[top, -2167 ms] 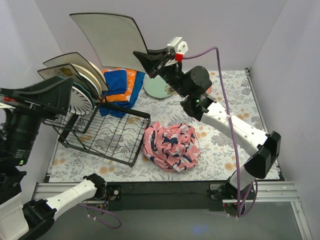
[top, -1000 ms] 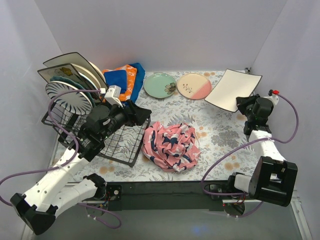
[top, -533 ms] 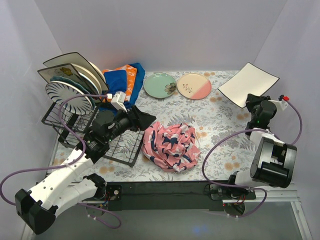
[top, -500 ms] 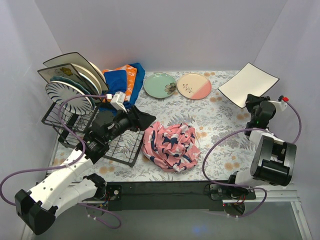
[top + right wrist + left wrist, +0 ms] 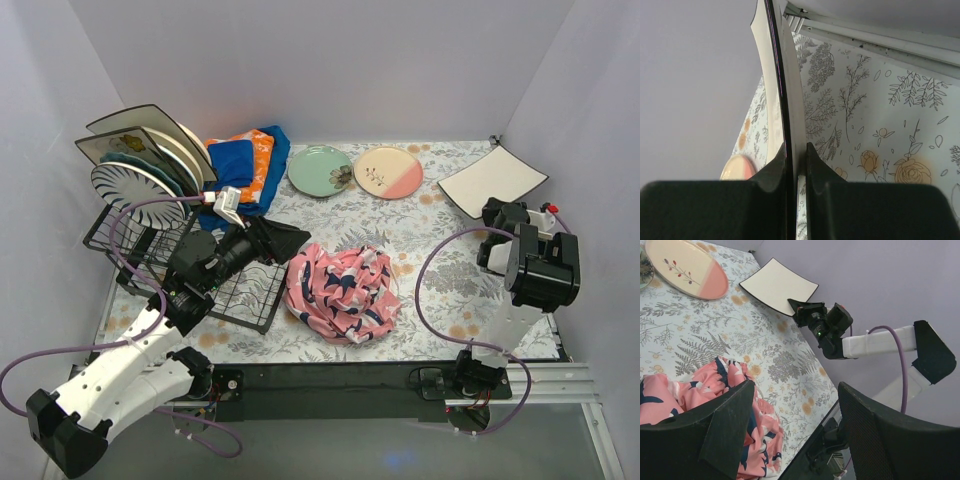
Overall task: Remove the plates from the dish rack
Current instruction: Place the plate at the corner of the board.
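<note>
The black wire dish rack (image 5: 215, 275) stands at the left with several plates (image 5: 150, 165) upright at its back. My right gripper (image 5: 493, 212) is shut on the edge of the cream square plate (image 5: 492, 183), low over the table's far right corner; the plate's edge runs between its fingers (image 5: 775, 172). The plate also shows in the left wrist view (image 5: 777, 286). A mint green plate (image 5: 320, 170) and a cream-and-pink plate (image 5: 388, 172) lie flat at the back. My left gripper (image 5: 290, 238) is open and empty over the rack's right edge.
A crumpled pink patterned cloth (image 5: 342, 280) lies in the middle. Folded blue-orange cloths (image 5: 245, 165) lie behind the rack. Purple walls close in the back and both sides. The right arm's purple cable (image 5: 440, 270) loops over the right side of the table.
My right gripper has carried the cream square plate across the table to the far right corner and lowered it. My left gripper has moved out from the left and down over the rack, still open.
</note>
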`<state>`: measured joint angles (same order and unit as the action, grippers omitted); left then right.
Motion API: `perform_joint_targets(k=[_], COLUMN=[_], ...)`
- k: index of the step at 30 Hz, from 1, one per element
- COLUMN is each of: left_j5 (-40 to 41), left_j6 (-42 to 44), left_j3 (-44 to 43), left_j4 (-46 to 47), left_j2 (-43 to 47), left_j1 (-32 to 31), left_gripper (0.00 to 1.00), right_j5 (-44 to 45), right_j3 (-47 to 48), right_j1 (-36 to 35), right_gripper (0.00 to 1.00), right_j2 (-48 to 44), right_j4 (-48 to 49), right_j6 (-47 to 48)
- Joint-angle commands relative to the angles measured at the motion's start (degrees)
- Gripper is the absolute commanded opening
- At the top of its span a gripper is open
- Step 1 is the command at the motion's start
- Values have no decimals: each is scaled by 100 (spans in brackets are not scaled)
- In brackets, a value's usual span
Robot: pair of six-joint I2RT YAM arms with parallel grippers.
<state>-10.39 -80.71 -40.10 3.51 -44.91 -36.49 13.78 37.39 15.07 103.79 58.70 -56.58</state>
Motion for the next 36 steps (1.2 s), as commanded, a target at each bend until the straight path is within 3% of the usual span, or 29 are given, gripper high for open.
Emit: perform_joint_targets(k=[1, 9, 13, 15, 20, 30, 36], left_j5=[-24, 90, 116, 151, 187, 257, 248], left_j6=[-15, 64, 64, 64, 73, 90, 81], left_j3=[72, 28, 28, 28, 37, 134, 142], left_j4=[159, 89, 89, 89, 89, 53, 45], left_j2=[35, 105, 157, 158, 70, 236, 351], left_j1=[10, 10, 10, 10, 10, 10, 10], left_gripper=[66, 66, 66, 66, 66, 66, 66], right_j5=[406, 1090, 1346, 1286, 1154, 187, 186], right_j3=[778, 849, 691, 638, 902, 1112, 1087], right_j1=[-153, -548, -611, -611, -611, -593, -602], right_gripper=[1, 1, 13, 26, 39, 42, 43], right_j2=[281, 827, 818, 784, 344, 221, 54], right_j4=[2796, 2815, 2333, 2024, -539, -2466, -3188], right_j6=[-591, -794, -872, -987, -1189, -1268, -1321])
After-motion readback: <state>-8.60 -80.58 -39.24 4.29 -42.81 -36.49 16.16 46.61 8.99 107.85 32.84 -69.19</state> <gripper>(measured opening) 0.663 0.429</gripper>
